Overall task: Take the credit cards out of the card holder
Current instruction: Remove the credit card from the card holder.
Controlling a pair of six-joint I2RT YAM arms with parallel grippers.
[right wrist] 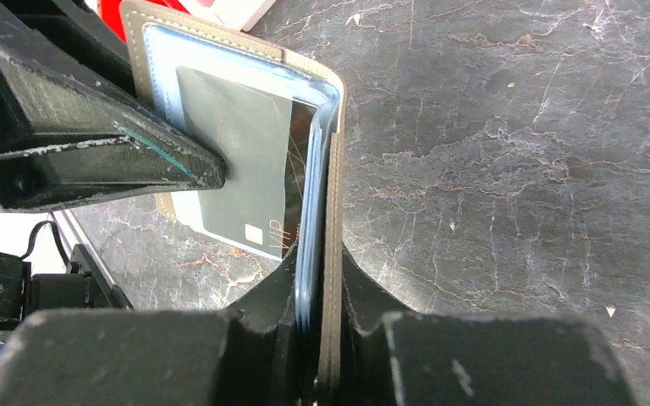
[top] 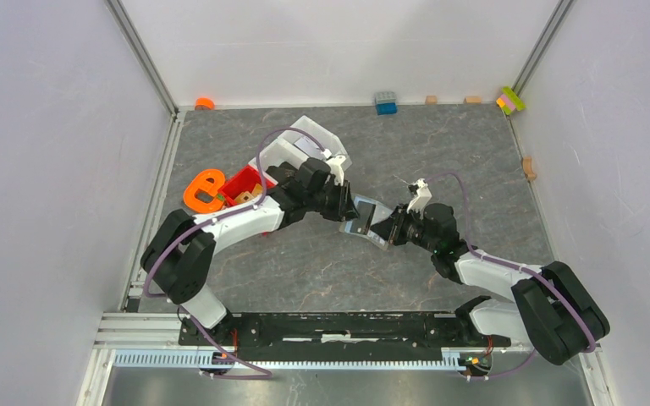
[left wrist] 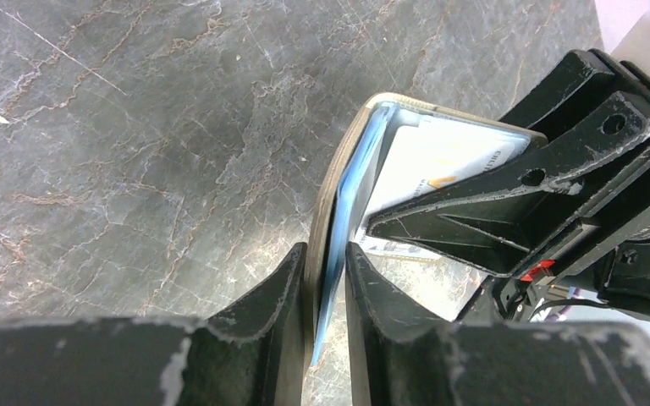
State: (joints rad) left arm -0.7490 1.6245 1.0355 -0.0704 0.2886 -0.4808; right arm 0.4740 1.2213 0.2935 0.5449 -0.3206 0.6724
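Top view, position: the card holder sat right of the red bin and nearer the arm bases, over mid-table, apparently lifted off it.
Top view, grip: the left gripper and the right gripper met on it from opposite sides, one flap each.
Top view, axis: the spread holder ran from the bin's side down-right toward the right arm.
Left wrist, grip: the left gripper was part open around one flap with a pale blue card inside. The bin was out of view.
Left wrist, heading: that flap ran away from the lens to the fold. The other flap, bearing a whitish card, swung right into the right arm's fingers.
Right wrist, grip: the right gripper was closed on its own flap, edge-on. A dark card faced the lens on the far flap, and a red edge beyond it was probably the bin.
Judgement: a two-sided hold would likely keep the holder splayed so each card could be reached. None looked out yet.
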